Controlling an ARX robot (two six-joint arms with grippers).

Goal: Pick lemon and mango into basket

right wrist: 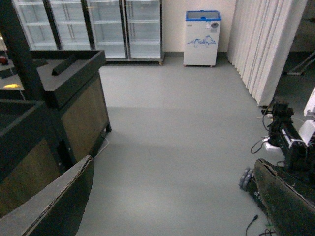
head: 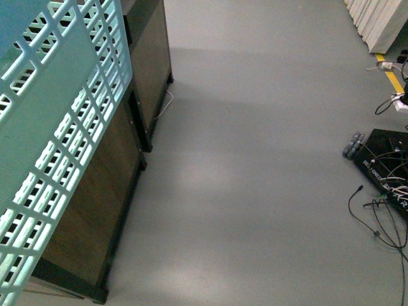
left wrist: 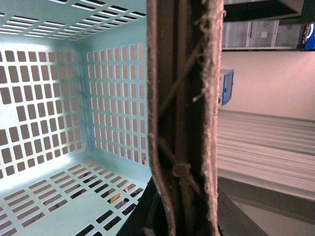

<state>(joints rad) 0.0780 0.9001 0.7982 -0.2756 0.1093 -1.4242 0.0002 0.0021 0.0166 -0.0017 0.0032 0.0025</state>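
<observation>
Left claw (left wrist: 183,123) clenched on the basket (head: 57,127) by its brown handle (left wrist: 170,73); right claw (right wrist: 172,196) spread wide, released.
The turquoise basket hangs tilted at the robot's left, close to the front camera, beside dark wooden cabinets (head: 153,57) on a grey floor (head: 255,159).

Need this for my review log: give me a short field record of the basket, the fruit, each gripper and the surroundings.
basket: turquoise basket raised and tilted at the front view's left; no fruit in the part of its inside that shows
left gripper: shut on the basket's brown ribbed handle
right gripper: open, nothing between its fingers, above bare floor
lemon: likely the small yellow fruit on the dark stand at the right wrist view's far left
mango: not seen in any view
surroundings: dark wooden stands, grey floor, cables at right
</observation>
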